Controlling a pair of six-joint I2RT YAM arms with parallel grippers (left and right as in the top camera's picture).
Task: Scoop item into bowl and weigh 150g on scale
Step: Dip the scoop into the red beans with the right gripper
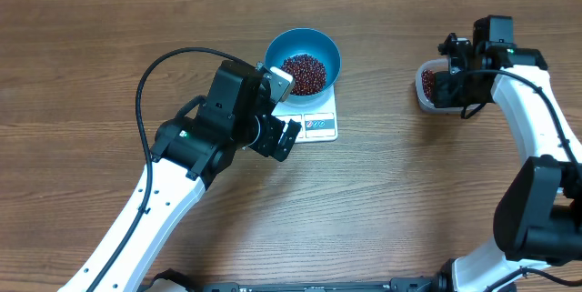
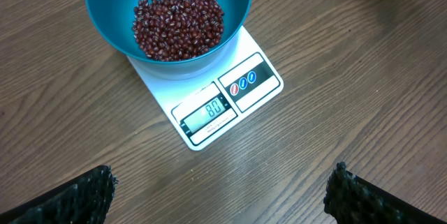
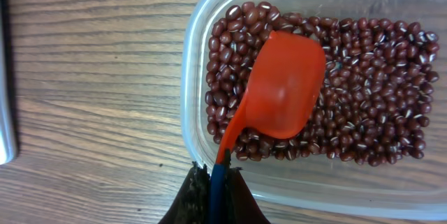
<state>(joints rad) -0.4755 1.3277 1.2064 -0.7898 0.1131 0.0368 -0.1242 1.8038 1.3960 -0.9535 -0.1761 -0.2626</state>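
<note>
open: between scale and tub | obstacle: left arm beside scale

On the wooden tabletop, the flat white rectangular scale sits near the middle. The round teal-blue bowl stands on its far part, with a heap of small red-brown beans inside. Well apart to the right lies the clear plastic tub, holding more beans, with the orange-red plastic scoop resting on them.
</note>
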